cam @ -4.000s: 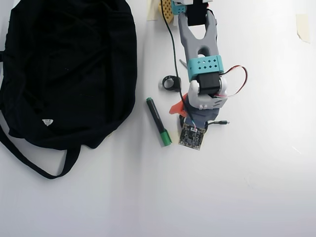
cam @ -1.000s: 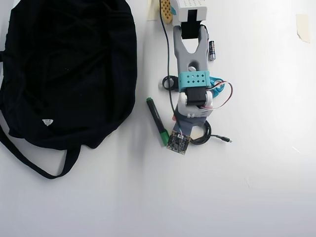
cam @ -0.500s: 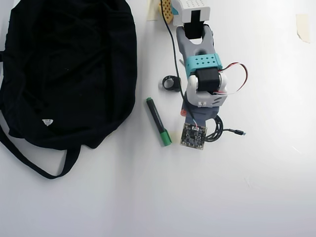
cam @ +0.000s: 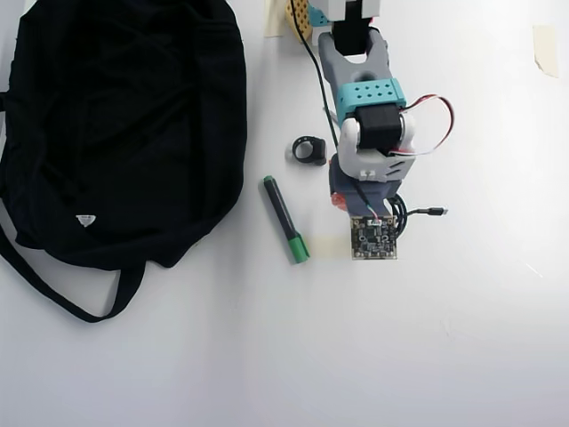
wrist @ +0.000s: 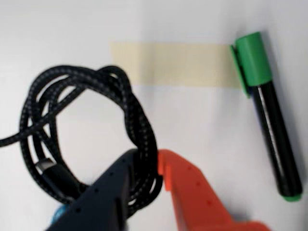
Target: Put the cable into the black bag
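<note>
- The gripper (wrist: 156, 166) is clamped on the cable (wrist: 86, 130), its dark and orange fingers pinching the coil's right-hand strands in the wrist view.
- The black bag (cam: 116, 124) lies well apart from the gripper, leftward in the overhead view, beyond the marker (cam: 285, 219).
- The cable's tail points away from the bag.

Bright white table (cam: 462, 356) with tan tape (wrist: 168, 65).

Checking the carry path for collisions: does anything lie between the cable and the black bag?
Yes. In the overhead view the marker and the small black ring lie on the table between the cable, held in the jaws, and the black bag. Both lie flat, so a lifted carry probably clears them.
</note>
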Robot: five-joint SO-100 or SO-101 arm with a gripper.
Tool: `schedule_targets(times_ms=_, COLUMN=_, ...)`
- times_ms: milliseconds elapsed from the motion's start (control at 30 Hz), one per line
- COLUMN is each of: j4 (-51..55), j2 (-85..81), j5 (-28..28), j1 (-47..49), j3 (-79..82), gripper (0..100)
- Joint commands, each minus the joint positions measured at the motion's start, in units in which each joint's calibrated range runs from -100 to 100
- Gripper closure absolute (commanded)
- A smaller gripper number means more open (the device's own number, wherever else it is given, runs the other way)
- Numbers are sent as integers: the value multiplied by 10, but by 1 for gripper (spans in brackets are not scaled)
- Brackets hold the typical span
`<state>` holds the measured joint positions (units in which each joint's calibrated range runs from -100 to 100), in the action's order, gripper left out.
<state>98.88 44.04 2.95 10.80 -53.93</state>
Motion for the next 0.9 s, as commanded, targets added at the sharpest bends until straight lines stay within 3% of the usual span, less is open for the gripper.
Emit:
schedule_targets(times_ms=0, j4=7, j2=-94, j5=-19, j1=4, j3=42, gripper=98)
schedule_targets(times_ms=567, j4=4, j2=-412, j5=-58, j1=-2, j3=315, gripper=98)
schedule_targets(times_ms=867, j4=3, j2=-470, j5=-58, j1=-1, j3=422, gripper=98)
